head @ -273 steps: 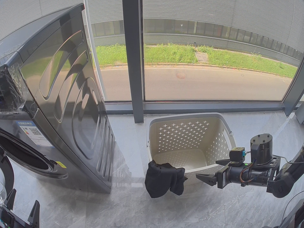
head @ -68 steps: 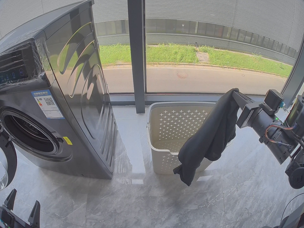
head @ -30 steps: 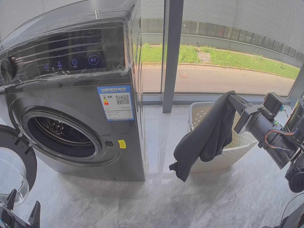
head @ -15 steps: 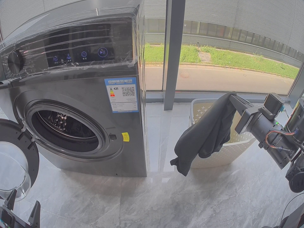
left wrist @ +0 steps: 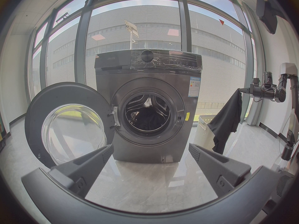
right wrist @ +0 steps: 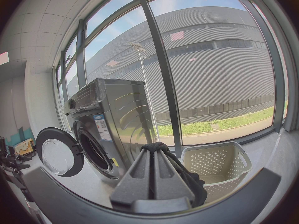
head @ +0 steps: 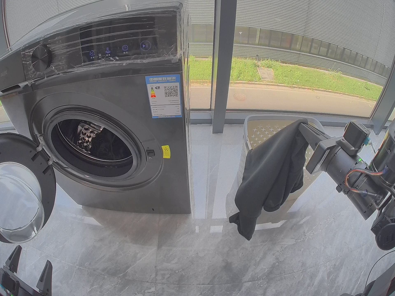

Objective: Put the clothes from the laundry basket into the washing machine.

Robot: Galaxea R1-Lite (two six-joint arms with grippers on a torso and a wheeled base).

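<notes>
Now your view has swung to face the open washing machine, so loading comes next. Your right tool clamps the black garment hanging just outside the laundry basket; your left tool is spread empty.

The washing machine has a smooth, dark grey metal shell with a soft sheen. Crinkled clear plastic film wraps its control panel, and its door holds glossy clear glass. The hanging garment is matt black cloth. The laundry basket is cream, matt, perforated plastic. The floor looks like polished, veined grey stone, glossy enough to mirror.
</notes>
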